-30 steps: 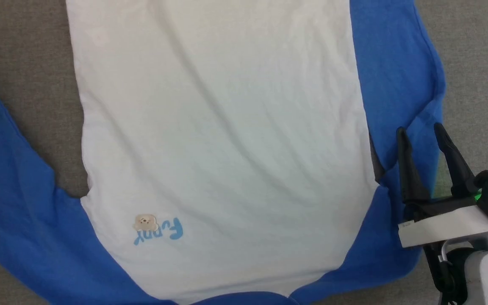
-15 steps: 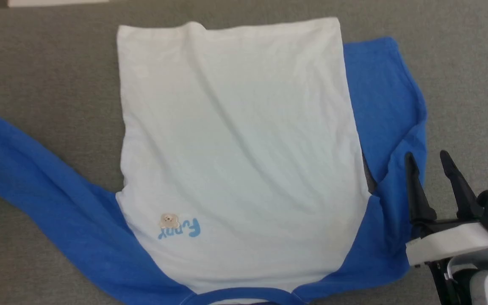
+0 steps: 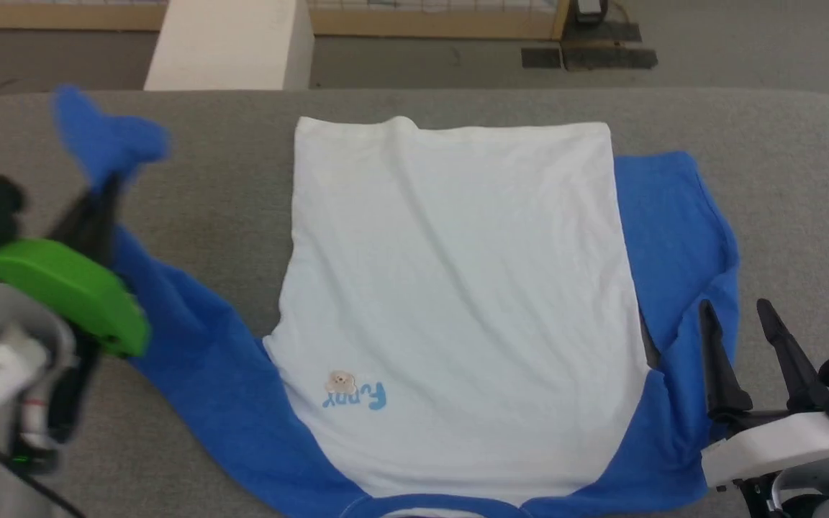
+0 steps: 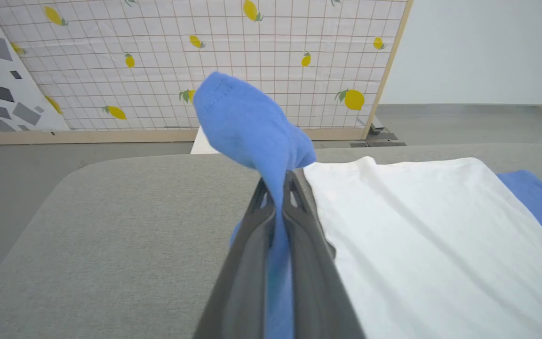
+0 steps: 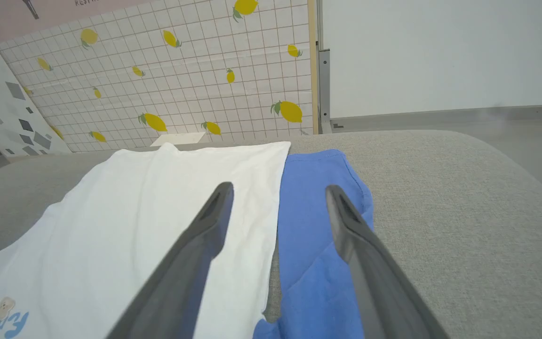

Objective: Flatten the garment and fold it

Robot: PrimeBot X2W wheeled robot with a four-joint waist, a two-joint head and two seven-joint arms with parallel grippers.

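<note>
The garment [image 3: 458, 288] lies chest-up on the grey table, its white body spread flat and the bear and lettering near me. Its right blue sleeve [image 3: 673, 230] is doubled back along the body's right edge. My left gripper [image 3: 107, 188] is shut on the left blue sleeve [image 3: 191, 338] and holds the cuff end up off the table. In the left wrist view the fingers [image 4: 294, 188] pinch the blue cloth [image 4: 247, 122], which flops over their tips. My right gripper [image 3: 735, 313] stands open by the right sleeve, and in its wrist view hovers [image 5: 279, 189] over the white-blue boundary, holding nothing.
The grey padded table [image 3: 781, 180] has rounded far corners and bare surface to the left and right of the garment. Beyond its far edge stand a white block [image 3: 227, 43] and a lemon-patterned screen [image 4: 299, 42] on the floor.
The head camera has pulled back, so the whole garment and the table's far edge show. My left gripper has come into view, lifting the left sleeve's end. The right gripper stays open.
</note>
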